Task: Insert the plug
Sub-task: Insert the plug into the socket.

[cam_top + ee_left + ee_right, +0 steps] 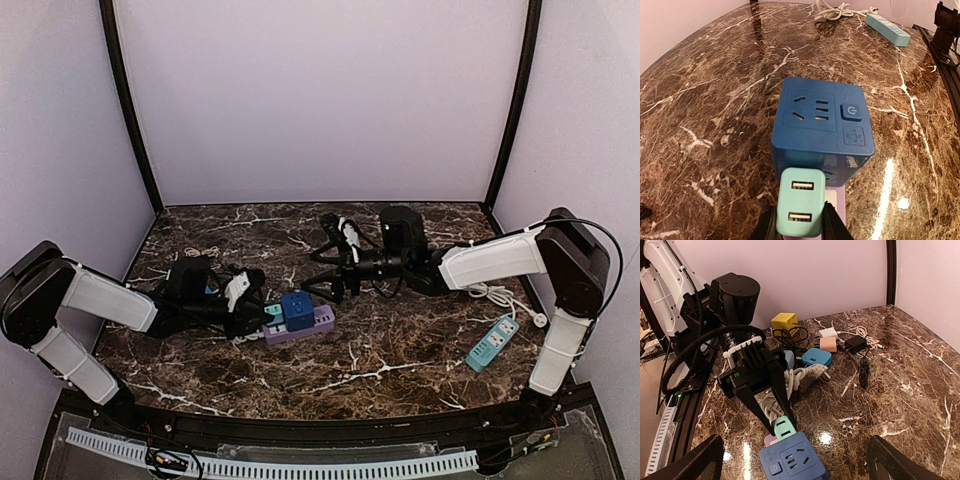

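A mint-green two-port USB plug (800,207) stands upright over the purple power strip (836,199), right against the side of a blue cube socket (822,125) that sits on the same strip. My left gripper (801,226) is shut on the plug, one black finger on each side; the prongs are hidden. From above, the left gripper (262,308) holds the plug (273,311) at the strip's (318,322) left end. My right gripper (312,272) hangs open just behind the cube (297,309), holding nothing. In its wrist view its wide-apart fingers (695,460) frame the cube (792,460) and plug (785,429).
A teal power strip (493,342) and white cable (500,298) lie at the right. Behind the left gripper sit a coiled white cable (800,377), a blue adapter (816,357), a yellow cube (784,322), pink and white chargers (828,342) and a black adapter (855,343).
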You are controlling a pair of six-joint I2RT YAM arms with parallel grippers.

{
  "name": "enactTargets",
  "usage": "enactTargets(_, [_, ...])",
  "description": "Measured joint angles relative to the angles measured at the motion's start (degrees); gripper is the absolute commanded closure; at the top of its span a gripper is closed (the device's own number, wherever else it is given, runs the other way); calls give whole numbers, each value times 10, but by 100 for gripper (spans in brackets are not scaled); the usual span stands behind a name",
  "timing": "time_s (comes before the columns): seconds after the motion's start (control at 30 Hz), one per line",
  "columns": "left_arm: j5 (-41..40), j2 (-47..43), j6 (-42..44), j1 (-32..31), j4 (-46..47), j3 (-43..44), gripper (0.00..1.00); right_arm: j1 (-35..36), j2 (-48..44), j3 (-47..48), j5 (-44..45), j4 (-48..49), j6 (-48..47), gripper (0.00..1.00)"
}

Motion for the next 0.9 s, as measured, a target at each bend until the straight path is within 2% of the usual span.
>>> enactTargets(0.2, [-15,17,-11,-40,5,11,99,0,0,0,7,-17,-1,1])
enactTargets(0.27, [-15,17,-12,-40,2,12,80,0,0,1,9,-27,-2,1])
enactTargets(0.3, [-14,16,-12,-40,-2,14,56,0,0,2,10,-31,-2,1])
enactTargets(0.33, [-14,15,-12,-40,-9,17,46,0,0,4,11,-35,-2,1])
enactTargets(0.37, [-14,13,-11,-40,-15,21,30,0,0,6,12,-38,-2,1])
enactTargets(0.5, [-20,8,-1,-46,-91,24,5,0,0,12,17,-44,-2,1])
enactTargets(0.57, [-24,-7,7,-46,-121,28,2,0,-1,14,23,-46,-2,1])
enactTargets(0.73, [-26,-89,25,-45,-170,58,1,0,-13,14,43,-66,-2,1])
enactTargets(0.9, [-43,-186,14,-44,-214,71,1,0,-23,56,113,-139,3,1])
